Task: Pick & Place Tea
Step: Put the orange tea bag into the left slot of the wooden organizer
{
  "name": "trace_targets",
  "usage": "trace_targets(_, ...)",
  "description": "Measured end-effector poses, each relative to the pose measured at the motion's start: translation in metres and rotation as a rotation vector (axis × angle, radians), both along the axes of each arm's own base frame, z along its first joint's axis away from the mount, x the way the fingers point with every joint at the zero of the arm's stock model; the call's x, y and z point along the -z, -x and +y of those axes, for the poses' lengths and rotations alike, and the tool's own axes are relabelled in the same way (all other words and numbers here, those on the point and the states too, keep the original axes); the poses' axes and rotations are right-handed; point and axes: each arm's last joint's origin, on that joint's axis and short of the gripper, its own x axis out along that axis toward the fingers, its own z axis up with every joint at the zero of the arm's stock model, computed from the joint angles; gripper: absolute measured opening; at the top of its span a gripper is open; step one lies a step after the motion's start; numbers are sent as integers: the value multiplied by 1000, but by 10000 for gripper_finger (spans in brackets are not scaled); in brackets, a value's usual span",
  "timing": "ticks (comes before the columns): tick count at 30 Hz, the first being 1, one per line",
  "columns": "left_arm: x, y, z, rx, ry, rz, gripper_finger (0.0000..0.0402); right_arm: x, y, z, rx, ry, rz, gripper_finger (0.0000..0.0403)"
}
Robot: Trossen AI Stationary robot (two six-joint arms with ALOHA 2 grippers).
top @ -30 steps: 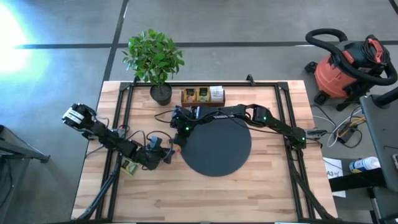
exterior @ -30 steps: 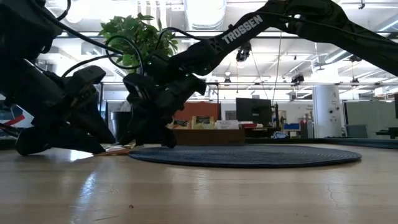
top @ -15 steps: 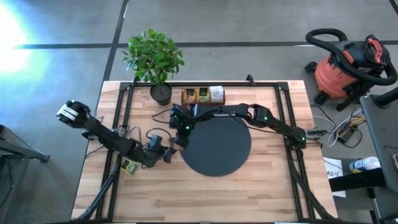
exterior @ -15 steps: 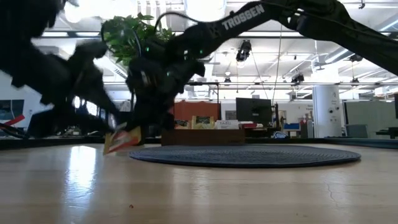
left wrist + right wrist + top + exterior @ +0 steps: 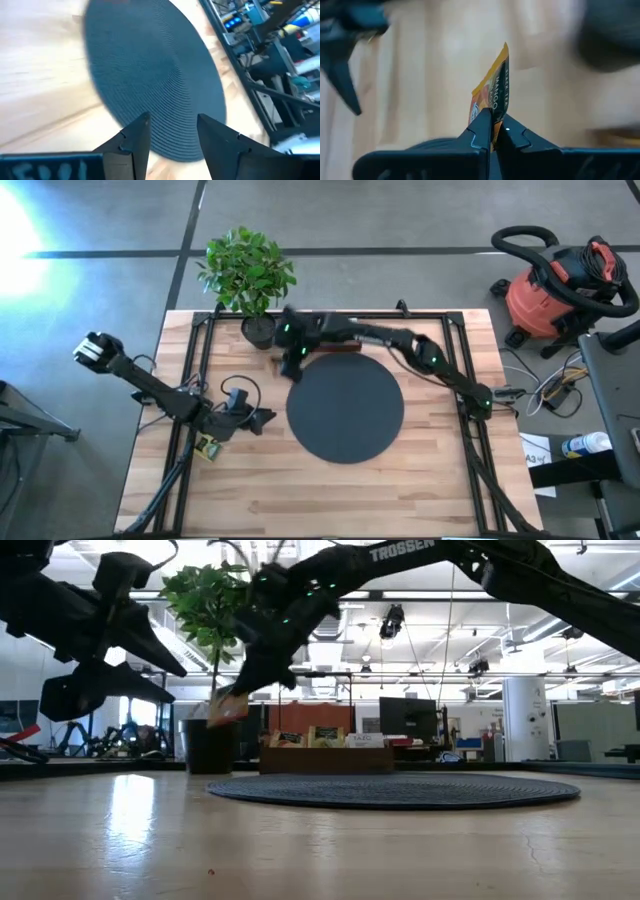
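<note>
My right gripper [image 5: 492,122] is shut on an orange-and-dark tea sachet [image 5: 492,92], high above the table by the black disc's [image 5: 345,410] far left rim, near the plant pot [image 5: 258,330]. In the low view the sachet [image 5: 228,708] hangs in the air in front of the pot. My left gripper [image 5: 172,140] is open with nothing between its fingers; it hovers left of the disc [image 5: 150,85], pointing at it. A green sachet [image 5: 208,446] lies flat on the table under the left arm. My right gripper pinches one edge of the sachet [image 5: 493,116] between its two fingertips [image 5: 480,131]. The fingers slant downward toward the table's left side. The rest of the sachet sticks out beyond the tips, tilted, lifted clear of the table and the disc.
A wooden tray [image 5: 325,758] with upright sachets stands at the far edge behind the disc, mostly covered by the right arm in the high view. A potted plant [image 5: 247,270] stands at the far left. A black frame rail [image 5: 200,360] runs along the table's sides.
My right gripper has risen from the table at the disc's left rim and gone toward the far edge, carrying the orange sachet, which lay on the wood and now hangs clear. My left gripper has risen too.
</note>
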Motion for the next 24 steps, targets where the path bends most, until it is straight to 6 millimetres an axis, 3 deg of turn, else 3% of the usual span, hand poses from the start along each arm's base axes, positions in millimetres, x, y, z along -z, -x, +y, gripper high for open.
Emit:
trace_targets(4,1,3,2,-33,5,13,137,-22,21,-45,97,17,-36,8)
trace_targets(11,2,3,2,-56,-11,11,137,-18,52,-112,139,52,-21,8)
trace_targets(17,2,3,3,-81,-27,2,137,-5,65,-134,125,47,0,8)
trace_targets(24,2,4,4,-93,-37,2,137,16,66,-128,47,25,37,8)
